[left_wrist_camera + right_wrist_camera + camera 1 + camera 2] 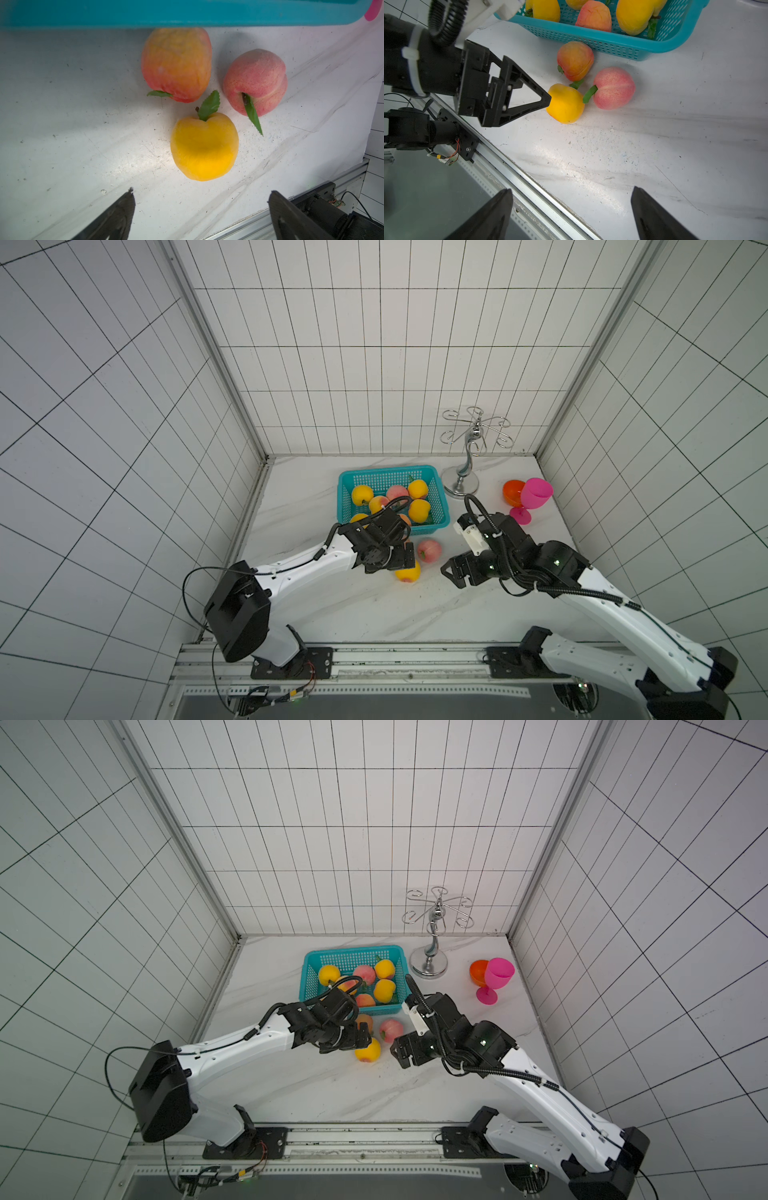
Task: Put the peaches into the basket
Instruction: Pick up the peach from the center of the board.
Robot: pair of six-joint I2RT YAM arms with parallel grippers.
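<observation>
Peaches fill much of a turquoise basket toward the back of a white marble tabletop. Three more lie loose in a tight cluster just in front of its near wall. The orange-red peach sits against the basket, w/ the pink peach beside it. The yellow peach is nearest the robot, its leaf pointing toward the other two.

The left gripper is over this cluster, jaws spread wide w/ nothing btwn them. In the left wrist view the yellow peach lies just ahead of the fingertips, roughly centred on the gap. In the right wrist view one finger of the left gripper meets the yellow peach's side; can't tell if it truly touches. In both top views the left gripper partly hides the orange-red peach.

The right gripper is also spread & empty, over bare tabletop. It is near the cluster on the robot's right side, pointing at the peaches.

A pink goblet, an orange goblet and a chrome stand are at back right, apart from the fruit.
</observation>
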